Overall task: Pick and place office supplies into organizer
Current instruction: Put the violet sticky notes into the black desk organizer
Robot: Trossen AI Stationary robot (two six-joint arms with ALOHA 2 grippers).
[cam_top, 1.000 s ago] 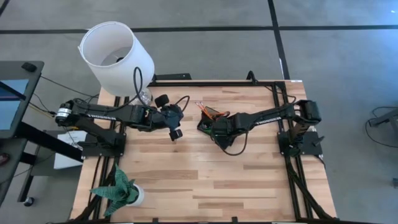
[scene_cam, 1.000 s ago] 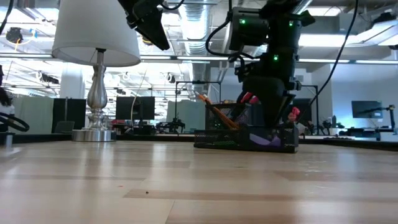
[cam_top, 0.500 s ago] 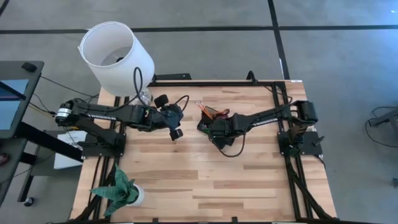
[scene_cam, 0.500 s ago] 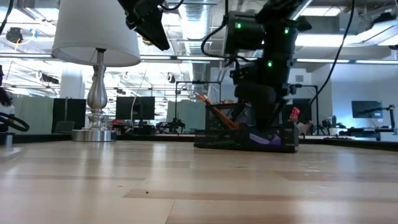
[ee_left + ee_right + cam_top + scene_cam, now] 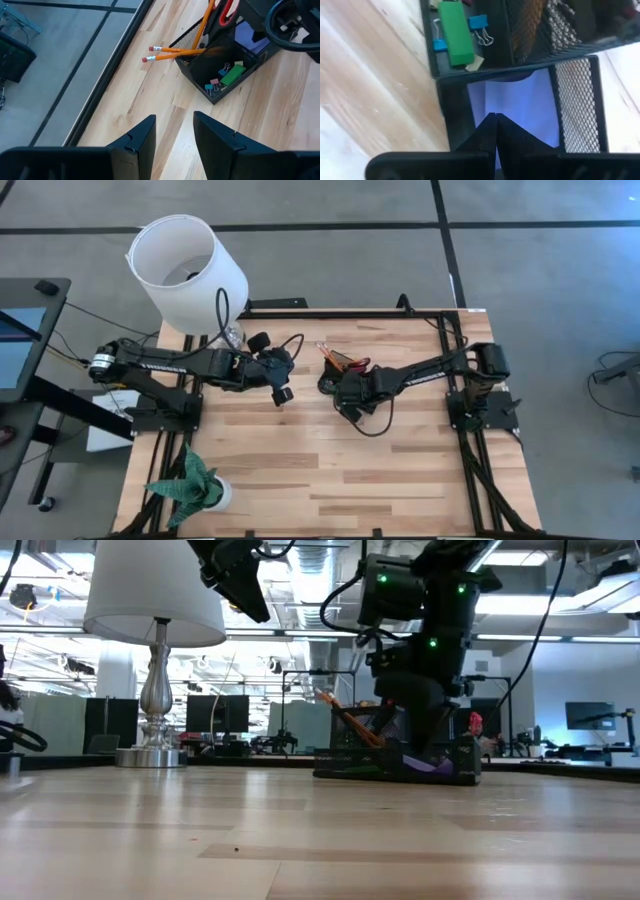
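The black mesh organizer (image 5: 220,70) stands on the table's far middle (image 5: 335,370). It holds orange pencils (image 5: 175,51), red-handled scissors (image 5: 227,9), a green piece among small clips (image 5: 457,32) and a purple note pad (image 5: 520,102). My right gripper (image 5: 496,120) is shut and points down into the pad's compartment, just above the pad (image 5: 420,745). My left gripper (image 5: 175,132) hangs open above the table, left of the organizer (image 5: 283,393), with nothing between its fingers. My right gripper's shut fingertips (image 5: 490,131) point down from above at the purple note pad's top face (image 5: 512,112), inside the organizer's compartment. I cannot tell whether they touch the pad. The pad lies flat in the compartment.
A lamp with a white shade (image 5: 185,270) stands at the far left corner, its base in the low view (image 5: 150,755). A green paper plant (image 5: 190,483) sits at the near left. Bare wood (image 5: 330,470) fills the table's near half.
My right gripper has shut over the organizer and has shifted slightly toward the table's left edge. The scissors' red handle now shows more plainly beside it from above.
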